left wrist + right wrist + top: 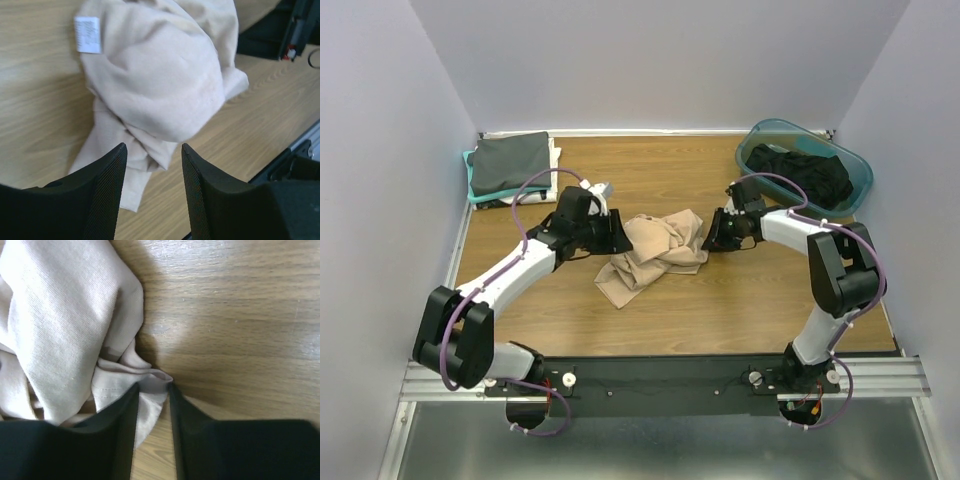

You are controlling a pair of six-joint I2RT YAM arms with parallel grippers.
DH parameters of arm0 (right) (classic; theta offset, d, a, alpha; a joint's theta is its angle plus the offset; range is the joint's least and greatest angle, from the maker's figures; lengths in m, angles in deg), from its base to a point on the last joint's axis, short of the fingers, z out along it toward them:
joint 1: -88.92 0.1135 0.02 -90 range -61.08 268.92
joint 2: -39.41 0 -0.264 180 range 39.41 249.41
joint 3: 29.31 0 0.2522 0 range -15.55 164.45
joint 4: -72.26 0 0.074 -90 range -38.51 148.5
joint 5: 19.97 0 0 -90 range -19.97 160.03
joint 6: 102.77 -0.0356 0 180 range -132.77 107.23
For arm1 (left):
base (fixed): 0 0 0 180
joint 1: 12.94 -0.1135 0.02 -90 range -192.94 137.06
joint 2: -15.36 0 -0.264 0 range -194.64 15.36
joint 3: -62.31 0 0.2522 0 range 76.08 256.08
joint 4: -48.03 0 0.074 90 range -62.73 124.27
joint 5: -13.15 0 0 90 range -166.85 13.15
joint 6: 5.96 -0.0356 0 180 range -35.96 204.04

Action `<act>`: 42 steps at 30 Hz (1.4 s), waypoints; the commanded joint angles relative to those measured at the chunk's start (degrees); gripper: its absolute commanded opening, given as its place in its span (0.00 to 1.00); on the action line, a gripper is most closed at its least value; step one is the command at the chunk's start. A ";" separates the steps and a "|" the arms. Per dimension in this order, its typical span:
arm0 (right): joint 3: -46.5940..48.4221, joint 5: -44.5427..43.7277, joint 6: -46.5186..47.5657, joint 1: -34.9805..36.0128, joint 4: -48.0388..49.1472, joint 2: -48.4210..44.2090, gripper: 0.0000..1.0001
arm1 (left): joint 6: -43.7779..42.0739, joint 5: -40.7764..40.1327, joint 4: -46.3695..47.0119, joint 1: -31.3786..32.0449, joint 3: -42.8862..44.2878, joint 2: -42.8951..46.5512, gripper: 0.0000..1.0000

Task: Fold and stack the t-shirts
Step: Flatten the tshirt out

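Tan t-shirt (655, 255) lies crumpled mid-tabletop (750, 310). The left pincer (152, 150) stands spread just beside its left side. The right pincer (152, 387) is slightly parted astride a cloth corner. Farther back, a dark grey t-shirt (508, 162) tops a folded stack at left, and black cloth (810, 172) fills a teal tub (744, 158) at right.

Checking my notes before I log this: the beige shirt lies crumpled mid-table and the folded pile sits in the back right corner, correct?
Not quite. The top view shows the folded pile in the back left corner; the tub sits back right. The beige shirt does lie crumpled mid-table.
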 commanded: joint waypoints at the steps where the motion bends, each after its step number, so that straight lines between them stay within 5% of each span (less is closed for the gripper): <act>1: -0.28 -3.66 -0.03 0.74 0.02 2.26 0.29 | 1.99 -0.49 -0.15 3.25 0.01 -1.14 0.56; 5: -1.77 -5.24 -0.82 0.74 -0.16 1.30 0.01 | 2.25 0.47 0.47 4.39 0.71 -3.42 0.56; 22: -4.14 -7.27 -1.88 0.74 -0.78 -0.90 0.00 | 4.54 2.76 8.20 7.03 2.03 -11.60 0.51; 42: -3.71 -7.27 -2.23 0.74 -0.86 -0.55 0.00 | 1.37 -9.89 -1.64 12.66 8.36 -18.72 0.54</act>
